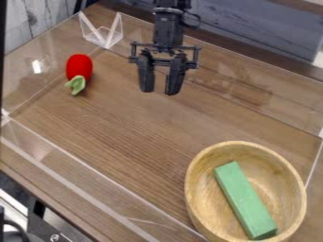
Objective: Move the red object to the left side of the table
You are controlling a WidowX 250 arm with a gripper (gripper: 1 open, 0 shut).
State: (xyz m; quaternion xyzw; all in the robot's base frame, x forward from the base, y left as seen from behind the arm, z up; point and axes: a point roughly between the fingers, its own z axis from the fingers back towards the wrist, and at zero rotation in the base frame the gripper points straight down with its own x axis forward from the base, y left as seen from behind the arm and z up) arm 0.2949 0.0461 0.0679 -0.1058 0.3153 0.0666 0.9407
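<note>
Wood-grain table [139,142], clear low walls. I see the red object [78,68] lying far left near the wall. Gripper [161,83] hangs mid-table, jaws spread, holding nothing. Bowl [206,170] with green block [244,199] lower right.

We see a bright red object [79,66] with a light green end, a brown wood-grain worktop [139,132], a green block [244,199], and a black pincer [161,83].

Single high camera, angled down across table [139,132], arm at far edge
</note>
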